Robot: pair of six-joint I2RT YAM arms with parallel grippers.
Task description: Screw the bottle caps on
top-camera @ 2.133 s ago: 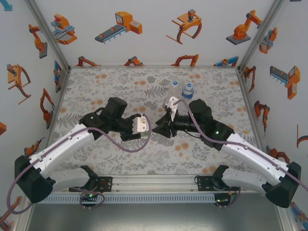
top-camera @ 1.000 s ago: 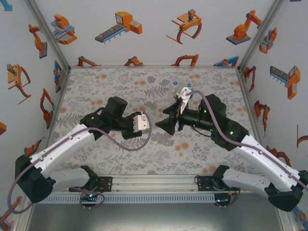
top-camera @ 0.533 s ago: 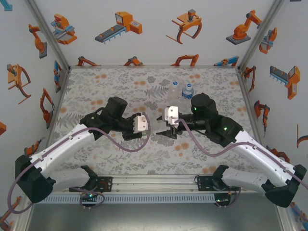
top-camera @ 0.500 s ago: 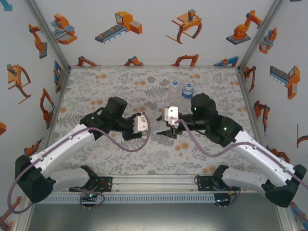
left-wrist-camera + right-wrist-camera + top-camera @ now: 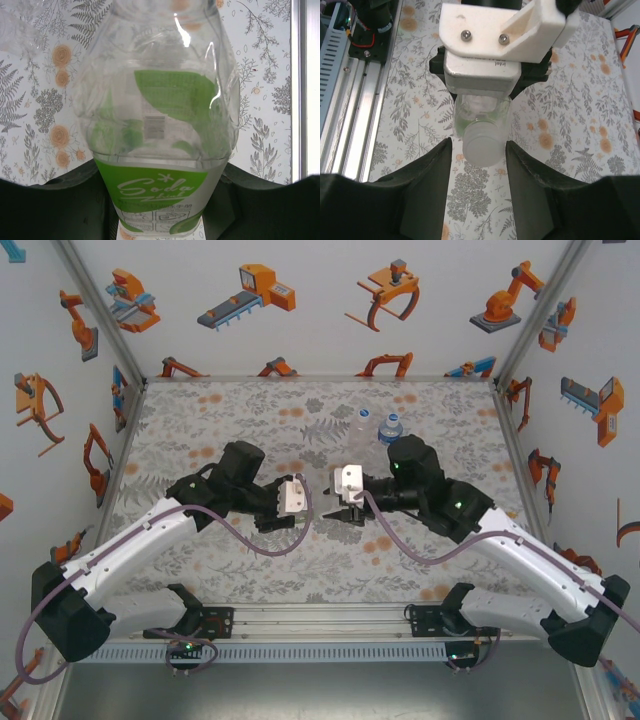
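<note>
noted left hand (image 5: 157,202) clamped on green bottle (image 5: 160,100), held level above counter (image 5: 200,420), mid-front, neck pointing right. saw white cap (image 5: 482,147) sitting on that neck. found right hand (image 5: 479,165) part open, fingers (image 5: 427,190) bracketing cap, slim gap on one side. logged clear bottle (image 5: 363,420) and blue-label bottle (image 5: 391,427) upright, side by side, back right of centre.
</note>
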